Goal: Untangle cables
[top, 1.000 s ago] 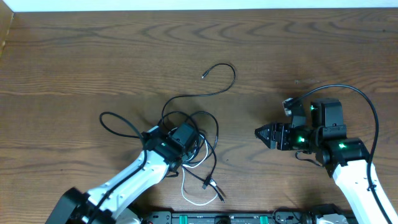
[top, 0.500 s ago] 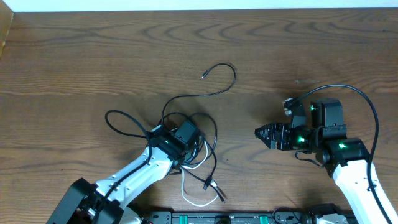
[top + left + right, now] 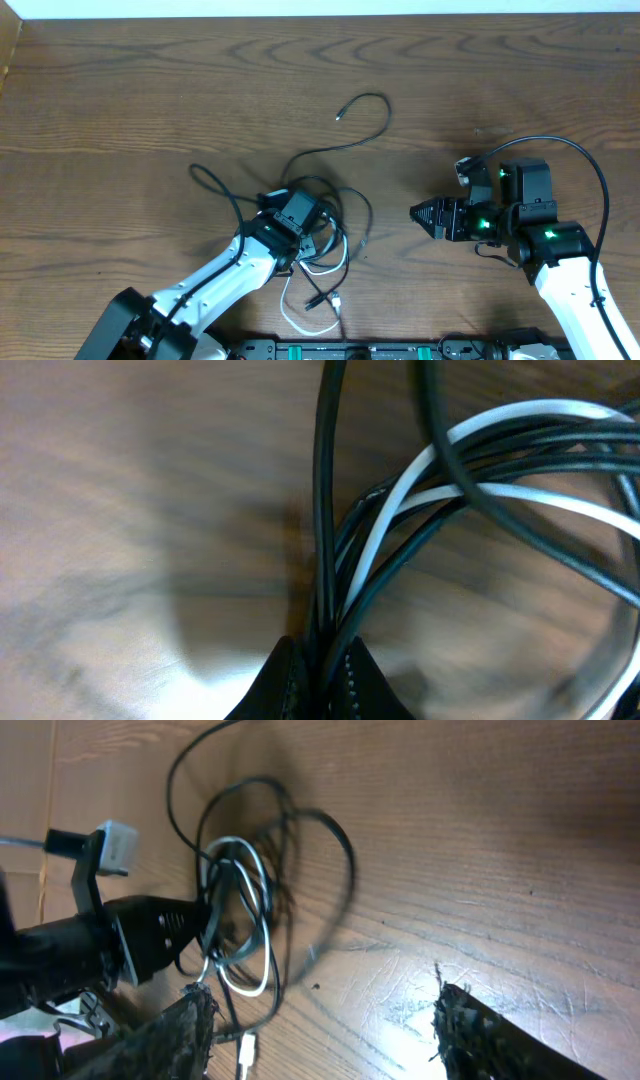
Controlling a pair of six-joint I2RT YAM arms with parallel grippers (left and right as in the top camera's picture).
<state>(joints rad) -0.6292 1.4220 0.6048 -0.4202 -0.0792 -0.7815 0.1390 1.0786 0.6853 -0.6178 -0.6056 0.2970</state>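
**Bundle dragged up and right as left pincer clamps on**

Shifted up and to the right since a second ago, the cables (image 3: 330, 225) now sit nearer the middle of the table (image 3: 150, 80). The wide black loop on the bundle's left has slid in the same direction. The long free strand with its small plug end (image 3: 338, 117) has also crept right, and still arcs away above the tangle. The white cable (image 3: 290, 318) trails out of the knot toward the near edge, and its lower loop has swung slightly left of where it lay.

The left gripper (image 3: 308, 222) has gone from spread to clenched. Its wrist view shows the two dark fingers (image 3: 275, 680) pressed together at the bottom of the frame. Several black strands (image 3: 325, 510) and the white cable (image 3: 400, 488) run straight down into the pinch between them. It grasps the cables at the heart of the tangle, low against the wood.

The right gripper (image 3: 418, 214) has not moved. It hangs to the right of the bundle and well apart from it, with its tips pointing left toward the knot. Its own camera shows the fingers (image 3: 190, 1030) wide apart and holding nothing. Between them lies bare wood. Beyond them the looped cables (image 3: 350, 870) and the white loop (image 3: 245, 985) are gathered at the left gripper (image 3: 150, 935).
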